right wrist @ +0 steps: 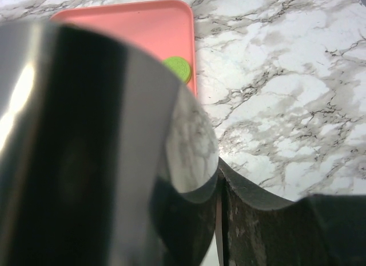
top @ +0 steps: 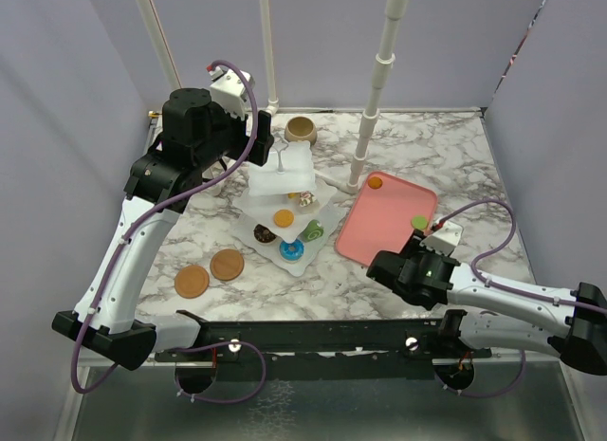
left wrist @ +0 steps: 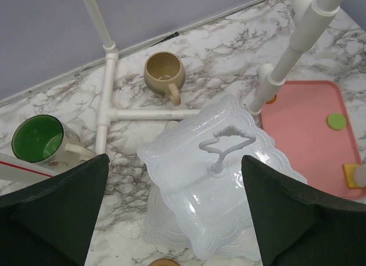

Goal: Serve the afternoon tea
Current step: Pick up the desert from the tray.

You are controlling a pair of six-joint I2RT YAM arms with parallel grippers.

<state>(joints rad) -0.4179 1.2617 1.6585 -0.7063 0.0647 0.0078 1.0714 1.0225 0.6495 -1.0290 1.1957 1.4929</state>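
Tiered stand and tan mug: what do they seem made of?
The tiered stand looks like glossy, slightly translucent white plastic, with glints on its wavy rims. The tan mug looks matte, ceramic or plastic; its dull, even surface leaves that open.

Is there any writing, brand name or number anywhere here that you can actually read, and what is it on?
No readable text in any view.
green-lined mug: faint specks on its side, too blurred to read.
tan mug, white stand, pink tray, metal tongs: no lettering visible.
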